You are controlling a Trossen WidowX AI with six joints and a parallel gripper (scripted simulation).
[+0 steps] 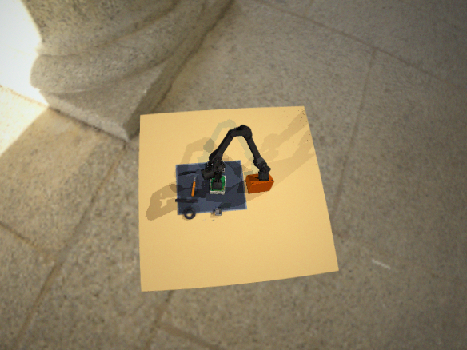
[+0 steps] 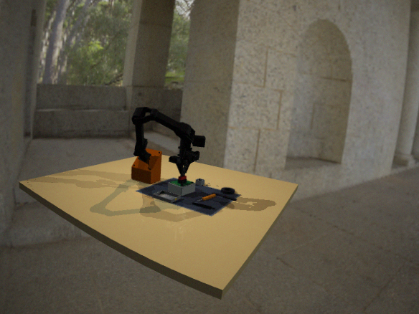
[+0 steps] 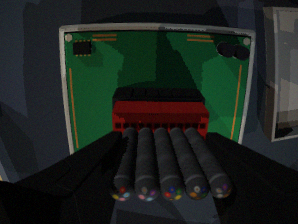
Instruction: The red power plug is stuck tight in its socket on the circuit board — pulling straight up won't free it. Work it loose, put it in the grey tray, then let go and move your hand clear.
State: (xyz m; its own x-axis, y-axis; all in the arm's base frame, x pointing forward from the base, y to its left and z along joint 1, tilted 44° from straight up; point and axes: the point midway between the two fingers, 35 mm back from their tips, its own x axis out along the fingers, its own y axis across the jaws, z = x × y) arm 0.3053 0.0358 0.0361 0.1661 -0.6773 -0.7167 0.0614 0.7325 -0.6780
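And here's the red power plug, up on the circuit board, at its socket, and whether it has started to give we can't tell. Its long axis runs straight across the wrist view, from one finger to the other, so our fingers have it by its two short ends, closed on it and gripping, we judge, with five dark cables fanning out between them. Only one arm in play, and it's reaching down from above. We'd call this the loosening stage: small rocking, no straight heave, or the fingers could slip off. Outward now: the grey tray sits beside the board, off to the right in the wrist view, so that's the way to carry. Brands, labels, writing? None we can read.
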